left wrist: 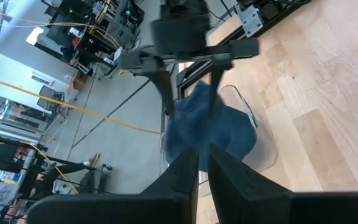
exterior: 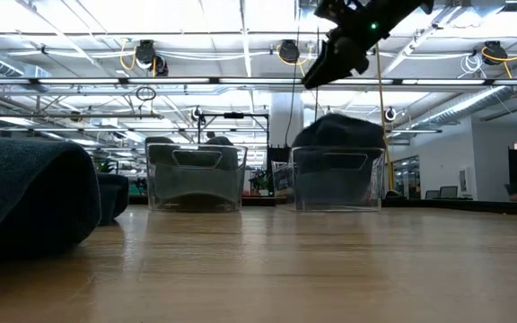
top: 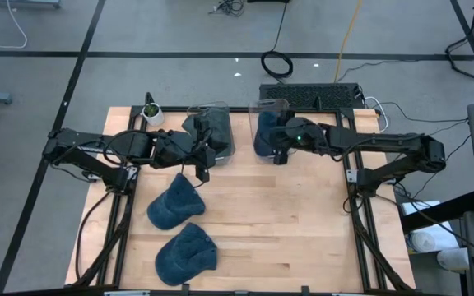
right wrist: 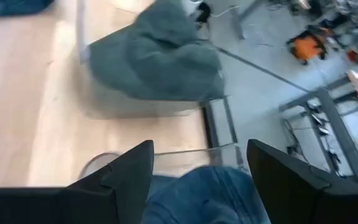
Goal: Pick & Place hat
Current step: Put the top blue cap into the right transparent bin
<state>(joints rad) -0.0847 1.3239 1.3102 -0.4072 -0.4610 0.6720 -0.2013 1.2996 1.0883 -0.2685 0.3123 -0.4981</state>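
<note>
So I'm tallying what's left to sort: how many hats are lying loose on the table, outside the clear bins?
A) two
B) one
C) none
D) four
A: the high view shows two blue hats on the wood, one just in front of the left gripper and another nearer the table's front edge, while the other hats sit in the clear bins.

My high view looks straight down on the whole table [top: 303, 222]. My low view sits at tabletop level, facing two clear bins [exterior: 196, 177] mid-frame — shared with the overhead. Both wrist views look closely past their own fingers [right wrist: 126, 174] — each at a bin.
</note>
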